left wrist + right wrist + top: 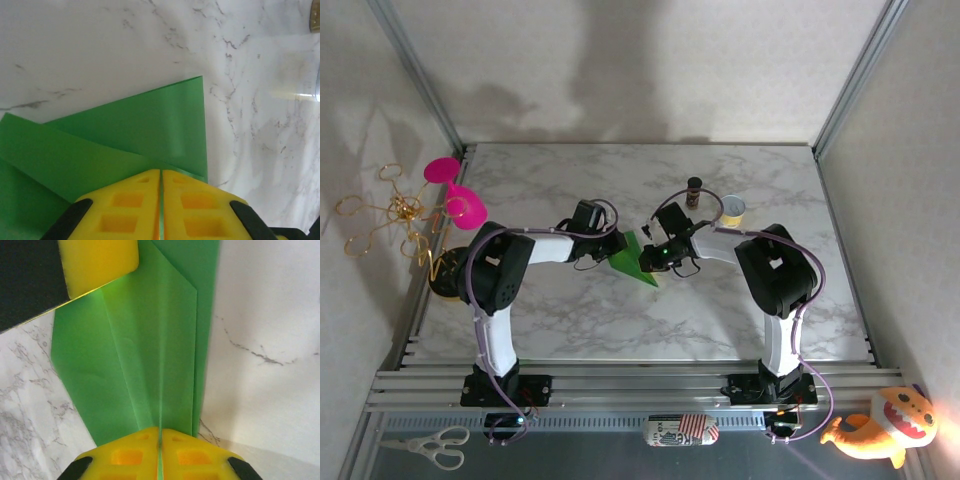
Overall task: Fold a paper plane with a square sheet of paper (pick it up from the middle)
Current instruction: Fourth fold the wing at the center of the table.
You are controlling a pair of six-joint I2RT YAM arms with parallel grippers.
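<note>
Green and creased, the sheet of paper (634, 262) sits mid-table, held from both sides. The left gripper (161, 172) pinches its side edge, the right gripper (160, 432) pinches its end, and the long crease runs straight away from the right one: plain from that wrist, lost from overhead.

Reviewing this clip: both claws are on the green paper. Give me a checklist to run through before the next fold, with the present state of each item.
1. Grip of the left claw on the folded paper: ok, shut on it.
2. Grip of the right claw on the same paper: ok, shut on it.
3. Crease running straight into the right claw's pinch: ok.
4. Paper lifted off the table: cannot tell.
5. The yellow can and the small bottle apart from the paper: ok.
</note>
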